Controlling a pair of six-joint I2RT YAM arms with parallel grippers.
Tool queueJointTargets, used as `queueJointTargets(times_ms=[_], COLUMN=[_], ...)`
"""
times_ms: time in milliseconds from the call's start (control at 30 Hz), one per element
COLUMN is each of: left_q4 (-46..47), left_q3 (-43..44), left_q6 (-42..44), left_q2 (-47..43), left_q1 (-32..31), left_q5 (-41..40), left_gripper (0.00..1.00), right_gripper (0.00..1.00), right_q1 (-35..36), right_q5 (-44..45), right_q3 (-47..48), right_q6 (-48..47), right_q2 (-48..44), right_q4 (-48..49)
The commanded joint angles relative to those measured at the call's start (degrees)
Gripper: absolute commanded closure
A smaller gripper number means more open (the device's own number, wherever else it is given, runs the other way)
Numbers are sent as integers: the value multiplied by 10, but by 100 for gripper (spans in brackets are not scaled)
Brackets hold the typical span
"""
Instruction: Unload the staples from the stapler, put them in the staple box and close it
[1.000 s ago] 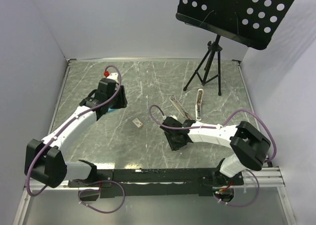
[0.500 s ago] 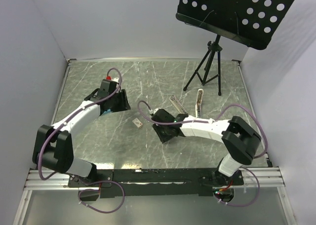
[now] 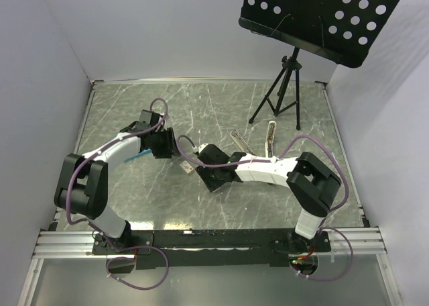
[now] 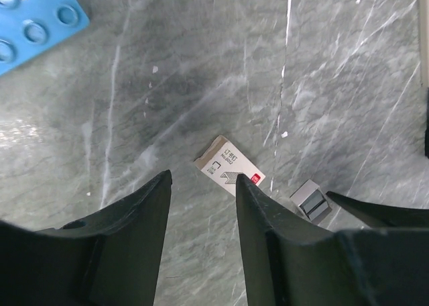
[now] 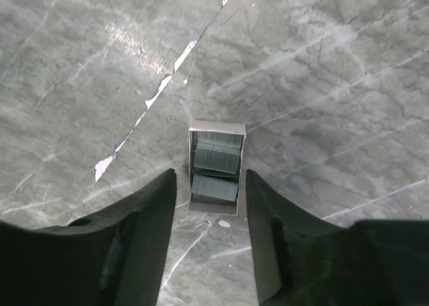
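The stapler lies opened behind my right arm: its white body [image 3: 271,139] points away, and its silvery channel [image 3: 239,143] slants out to the left. Dark grey strips of staples [image 5: 216,165] lie in a small white tray [image 5: 218,127] on the table. My right gripper [image 5: 210,175] [image 3: 208,176] stands open with its tips on either side of the tray's near end, not touching it. That tray [image 4: 310,200] also shows in the left wrist view. My left gripper [image 4: 201,178] [image 3: 163,147] is open and empty, just short of the tan printed box [image 4: 230,165] [image 3: 186,167].
A blue studded plate [image 4: 33,17] [image 3: 137,156] lies beside my left gripper. A black tripod [image 3: 280,94] with a perforated stand top [image 3: 322,17] is at the back right. White walls close in the marbled table [image 3: 134,198].
My right gripper has moved left, away from the stapler, and its jaws have widened around the tray. My left gripper has swung right and nearer, towards the tan box.
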Motion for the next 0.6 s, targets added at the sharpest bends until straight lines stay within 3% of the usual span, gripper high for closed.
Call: queueJointTargets(times_ms=[0, 300, 567], left_q4=[15, 24, 13], left_q3=[13, 15, 15], left_q6=[0, 5, 5], left_q2=[15, 37, 40], left_q1=[1, 1, 1], left_q5=[33, 57, 47], left_gripper=[52, 52, 55], right_gripper=[44, 31, 47], right_q1=[-2, -1, 13], right_q5=[20, 40, 42], right_q3=[-19, -47, -63], right_q6=[15, 25, 29], right_q2=[-20, -31, -31], right_q4=[35, 58, 75])
